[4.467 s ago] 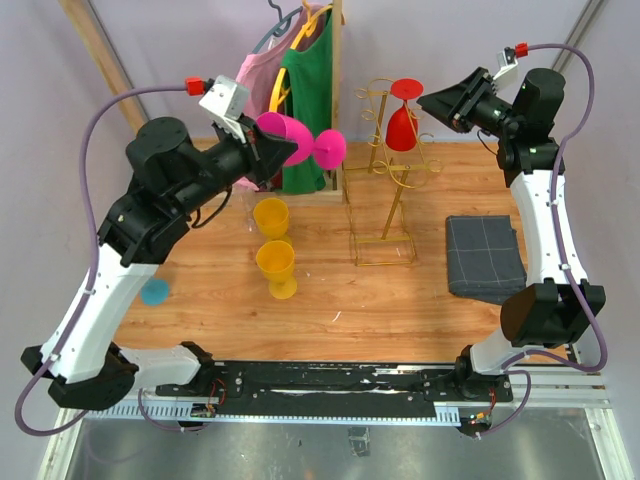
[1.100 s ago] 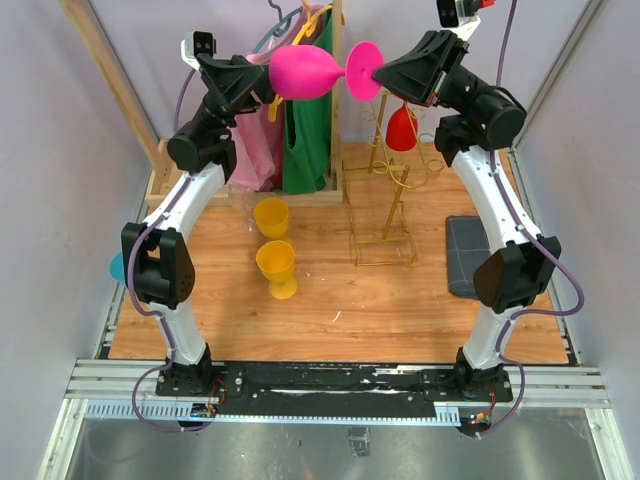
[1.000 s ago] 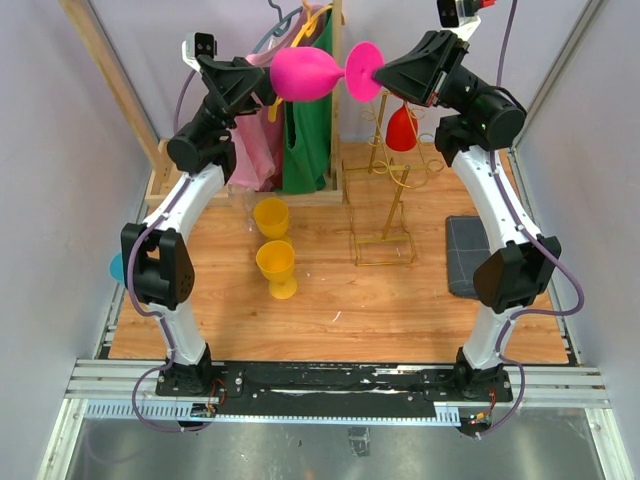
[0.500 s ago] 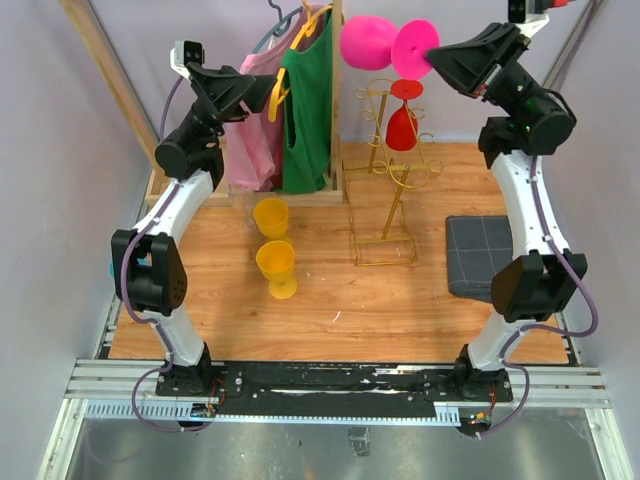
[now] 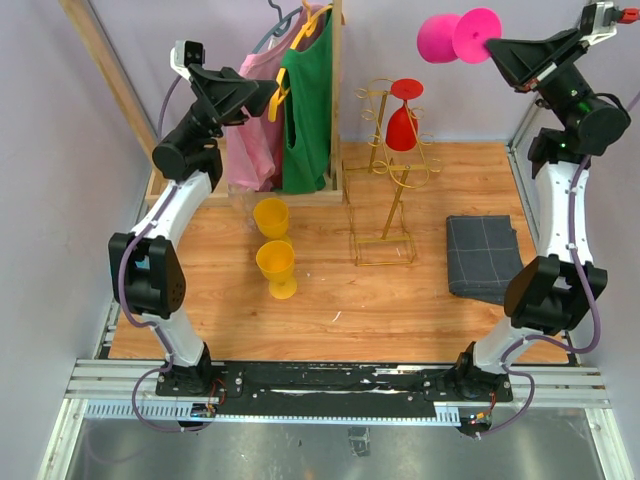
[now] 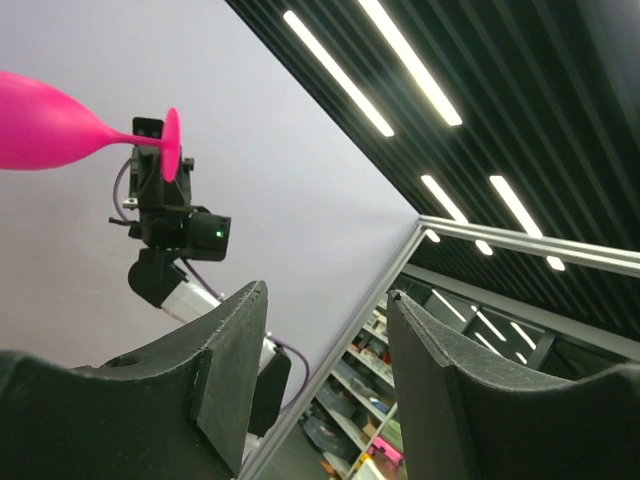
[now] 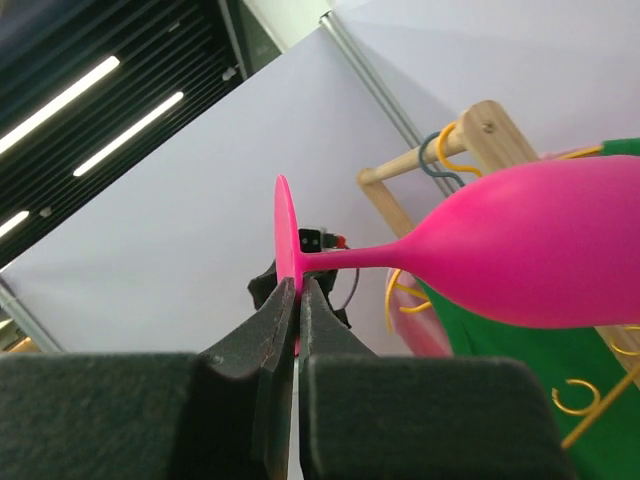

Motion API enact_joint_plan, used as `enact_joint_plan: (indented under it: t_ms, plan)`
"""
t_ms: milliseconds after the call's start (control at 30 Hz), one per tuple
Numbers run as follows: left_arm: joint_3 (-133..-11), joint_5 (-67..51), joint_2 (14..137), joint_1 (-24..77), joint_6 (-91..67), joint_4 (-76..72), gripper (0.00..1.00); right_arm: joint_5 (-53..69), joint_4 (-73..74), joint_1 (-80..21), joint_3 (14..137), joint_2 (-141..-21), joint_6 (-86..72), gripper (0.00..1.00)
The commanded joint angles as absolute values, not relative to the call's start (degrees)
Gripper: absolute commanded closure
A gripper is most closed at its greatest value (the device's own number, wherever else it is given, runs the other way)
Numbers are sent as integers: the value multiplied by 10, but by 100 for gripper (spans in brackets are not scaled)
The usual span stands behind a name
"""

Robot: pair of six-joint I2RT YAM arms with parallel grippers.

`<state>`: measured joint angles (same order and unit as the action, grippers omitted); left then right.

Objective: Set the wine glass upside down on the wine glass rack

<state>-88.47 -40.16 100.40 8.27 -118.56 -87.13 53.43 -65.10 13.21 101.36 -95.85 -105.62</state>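
My right gripper [image 5: 490,42] is shut on the rim of the foot of a pink wine glass [image 5: 440,38]. It holds the glass on its side, high at the back right, bowl pointing left. In the right wrist view the fingers pinch the thin foot [image 7: 284,235] and the bowl [image 7: 530,250] reaches right. The gold wire wine glass rack [image 5: 387,212] stands mid-table, below and left of the held glass. A red glass [image 5: 402,125] hangs upside down on it. My left gripper [image 5: 262,95] is open and empty, raised by the hanging clothes. Its wrist view shows the pink glass [image 6: 50,125] far off.
A wooden clothes rack [image 5: 336,100] with green [image 5: 308,110] and pink [image 5: 252,140] garments stands at the back, left of the gold rack. Two yellow cups [image 5: 271,215] [image 5: 277,266] sit in front of it. A folded grey cloth [image 5: 483,258] lies at the right.
The left gripper has let go of the pink glass and stays near the clothes. The right arm has carried the glass by its foot from the centre up and to the right.
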Motion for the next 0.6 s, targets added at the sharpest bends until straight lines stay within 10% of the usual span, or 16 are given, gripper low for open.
enact_joint_plan:
  t_ms: [0, 567]
  plan:
    - [-880, -442, 966, 76, -1148, -971, 44, 545, -584, 165, 1004, -956, -998, 99]
    - [-835, -497, 910, 76, -1051, -876, 44, 522, -79, 176, 1026, -943, -687, 99]
